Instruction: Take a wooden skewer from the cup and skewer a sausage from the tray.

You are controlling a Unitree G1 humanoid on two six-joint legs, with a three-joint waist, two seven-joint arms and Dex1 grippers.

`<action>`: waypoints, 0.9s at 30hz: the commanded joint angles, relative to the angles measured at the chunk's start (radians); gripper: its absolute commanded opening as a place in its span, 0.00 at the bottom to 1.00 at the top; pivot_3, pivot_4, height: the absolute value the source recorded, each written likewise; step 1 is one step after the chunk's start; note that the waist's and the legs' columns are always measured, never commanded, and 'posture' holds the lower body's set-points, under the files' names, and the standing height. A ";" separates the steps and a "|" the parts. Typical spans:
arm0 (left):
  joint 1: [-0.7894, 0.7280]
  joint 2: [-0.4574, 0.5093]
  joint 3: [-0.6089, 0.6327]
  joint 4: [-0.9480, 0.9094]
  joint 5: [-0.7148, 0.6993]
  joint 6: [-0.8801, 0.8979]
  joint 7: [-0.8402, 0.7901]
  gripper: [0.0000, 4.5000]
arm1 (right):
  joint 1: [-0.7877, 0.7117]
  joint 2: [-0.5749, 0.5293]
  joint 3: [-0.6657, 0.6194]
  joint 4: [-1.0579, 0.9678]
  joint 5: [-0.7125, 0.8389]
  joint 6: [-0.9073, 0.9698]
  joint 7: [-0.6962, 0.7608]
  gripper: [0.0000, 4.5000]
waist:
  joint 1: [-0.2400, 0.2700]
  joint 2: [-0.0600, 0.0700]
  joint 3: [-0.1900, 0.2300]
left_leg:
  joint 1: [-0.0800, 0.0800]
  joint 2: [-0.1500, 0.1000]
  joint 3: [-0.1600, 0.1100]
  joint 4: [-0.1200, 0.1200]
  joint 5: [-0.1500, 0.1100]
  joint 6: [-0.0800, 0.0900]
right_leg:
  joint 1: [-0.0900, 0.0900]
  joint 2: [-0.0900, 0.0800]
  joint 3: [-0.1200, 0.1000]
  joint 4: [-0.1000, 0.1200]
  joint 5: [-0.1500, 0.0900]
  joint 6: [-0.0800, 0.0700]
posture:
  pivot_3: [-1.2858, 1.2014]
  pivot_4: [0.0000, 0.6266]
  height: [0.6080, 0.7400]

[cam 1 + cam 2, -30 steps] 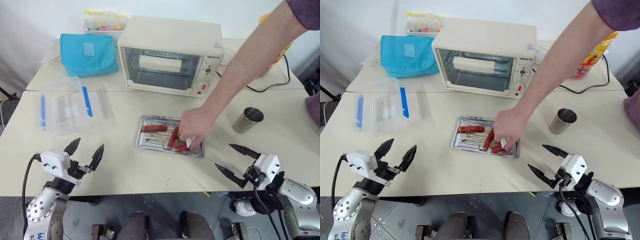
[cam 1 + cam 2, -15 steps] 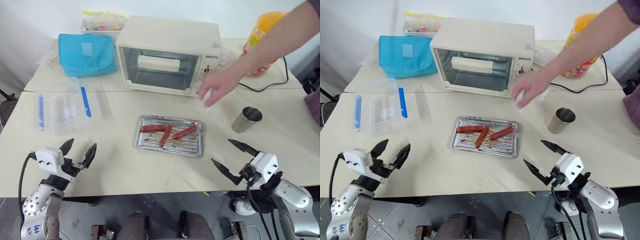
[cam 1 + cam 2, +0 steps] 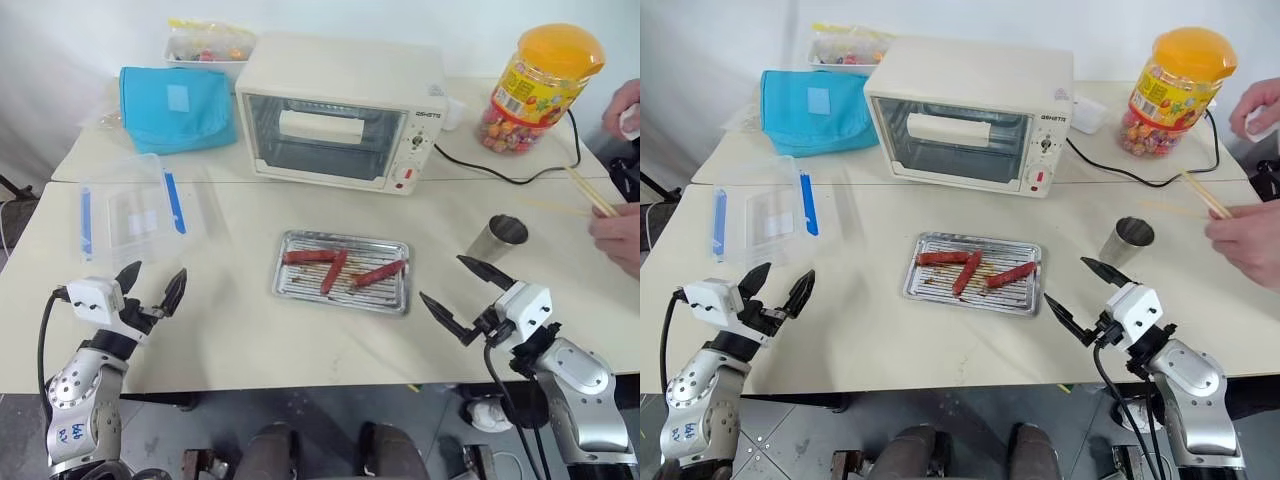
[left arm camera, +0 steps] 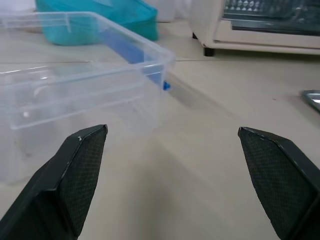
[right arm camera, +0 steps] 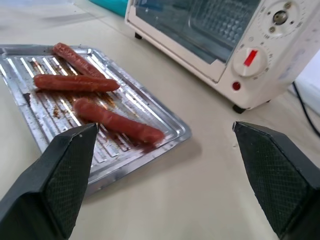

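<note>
The silver tray (image 3: 284,289) lies mid-table with three sausages (image 3: 333,271) on its ridged bottom. To its right stands the steel cup (image 3: 495,238). At the right edge, above the cup, a person's hand (image 3: 620,236) holds several wooden skewers (image 3: 591,191). My right gripper (image 3: 443,279) is open just right of the tray's near corner and in front of the cup, holding nothing. In the right wrist view the sausages (image 5: 118,124) lie just ahead of its fingers. My left gripper (image 3: 155,275) hovers open near the front left edge, empty.
A cream toaster oven (image 3: 340,110) stands behind the tray, its black cord (image 3: 500,177) running right. A candy jar with an orange lid (image 3: 538,85) is at back right. A clear box with blue clips (image 3: 130,210) sits ahead of the left gripper; a blue bag (image 3: 175,105) lies behind it.
The person's arm has drawn back from over the tray and oven to the right edge and now holds skewers. Both grippers stay open near the front edge.
</note>
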 commanded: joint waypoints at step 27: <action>0.067 -0.072 0.011 -0.126 0.009 -0.052 0.088 0.98 | -0.012 0.086 0.005 -0.073 0.013 0.014 -0.070 1.00 | 0.002 0.000 0.000 | 0.000 0.000 0.000 0.001 0.000 0.000 | 0.000 0.000 0.000 0.000 0.000 0.000 | 0.52 0.24 1.00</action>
